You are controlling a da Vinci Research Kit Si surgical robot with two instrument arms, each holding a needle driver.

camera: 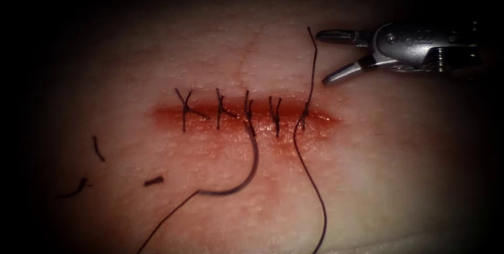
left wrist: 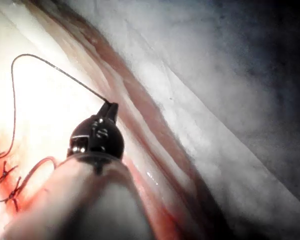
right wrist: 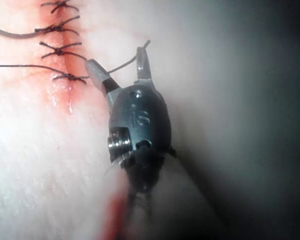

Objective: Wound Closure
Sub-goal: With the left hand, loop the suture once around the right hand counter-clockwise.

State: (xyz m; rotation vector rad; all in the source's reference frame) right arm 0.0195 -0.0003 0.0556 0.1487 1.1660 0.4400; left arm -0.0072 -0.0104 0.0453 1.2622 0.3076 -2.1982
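The cut (camera: 247, 116) in the tissue (camera: 399, 170) carries several knotted stitches. The curved needle (camera: 247, 175) lies on the tissue on the near side of the cut, held by neither tool. One end of it reaches the third stitch, and thread trails from the other. From the rightmost stitch (camera: 304, 112) a thread tail (camera: 313, 60) rises and a long strand (camera: 312, 191) runs toward me. My right tool (camera: 321, 58) hangs open just right of that tail, holding nothing; the tail (right wrist: 125, 65) crosses just beyond its jaw tips. My left tool (left wrist: 110, 107) is shut on the thread (left wrist: 55, 67).
Three cut ends of thread (camera: 98, 149) (camera: 76, 187) (camera: 154, 181) lie on the tissue left of and nearer than the cut. Red fluid (camera: 226, 144) stains the tissue along the cut. The tissue's layered edge (left wrist: 155, 130) runs beside the left tool.
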